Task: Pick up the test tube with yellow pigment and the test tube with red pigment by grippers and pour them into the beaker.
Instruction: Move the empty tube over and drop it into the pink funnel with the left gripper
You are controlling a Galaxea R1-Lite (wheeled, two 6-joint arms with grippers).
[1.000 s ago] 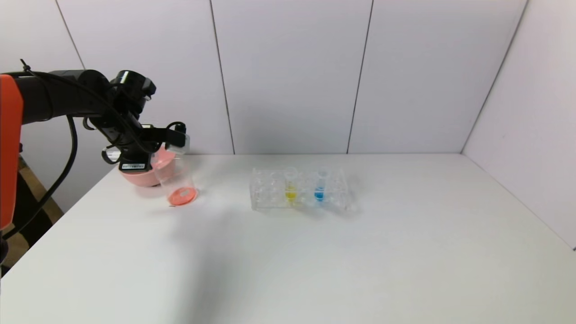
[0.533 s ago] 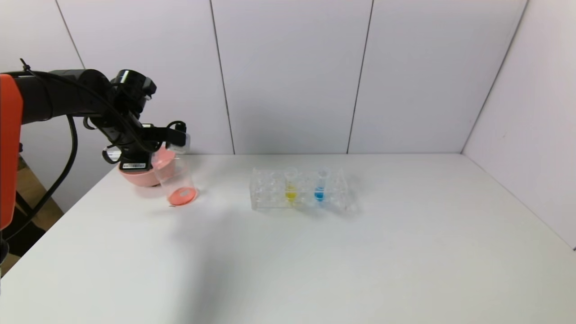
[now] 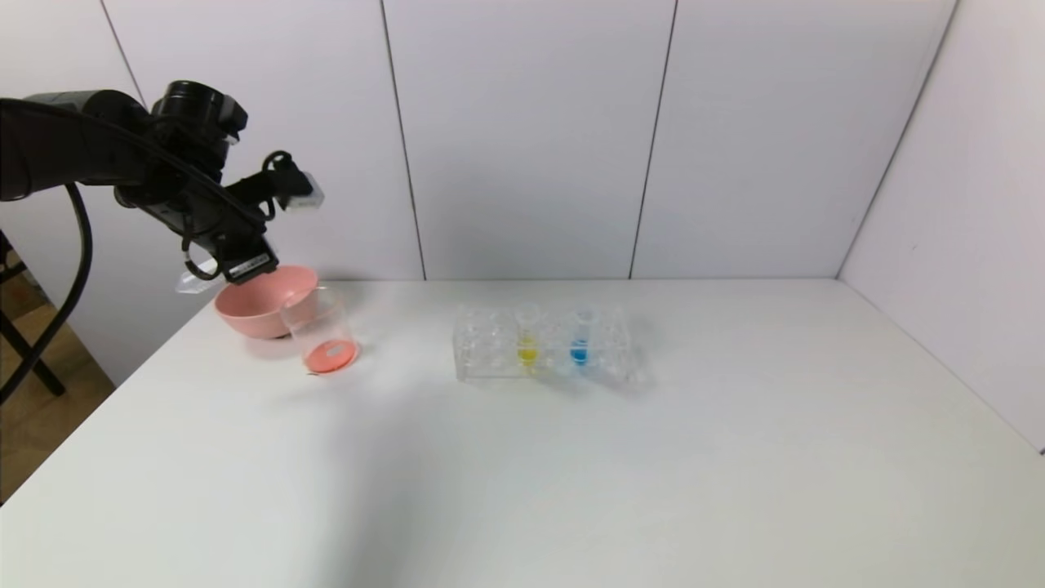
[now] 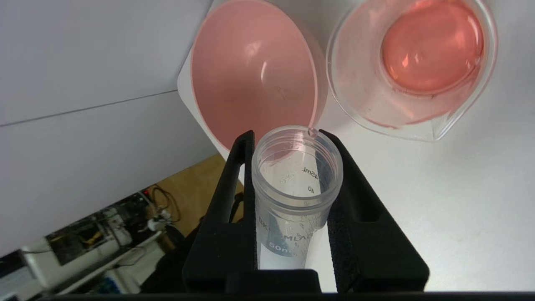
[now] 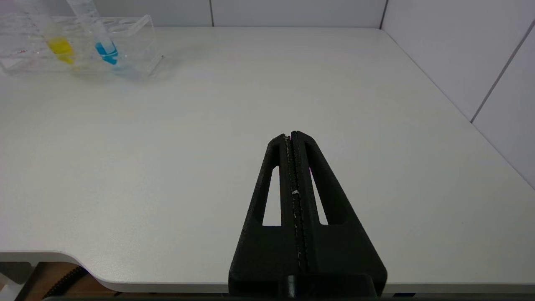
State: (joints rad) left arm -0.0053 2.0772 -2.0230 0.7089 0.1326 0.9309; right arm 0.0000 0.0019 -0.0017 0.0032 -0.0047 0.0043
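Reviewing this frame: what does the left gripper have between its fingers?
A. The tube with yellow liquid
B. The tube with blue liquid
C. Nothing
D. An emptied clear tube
D. The left gripper is clamped on a clear empty test tube, while the yellow tube and blue tube stand in the rack, and red liquid lies in the beaker.

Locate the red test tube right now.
The test tube with red pigment, now emptied, is clamped in the left gripper, raised above the pink bowl at the table's far left, beside the beaker holding red liquid.
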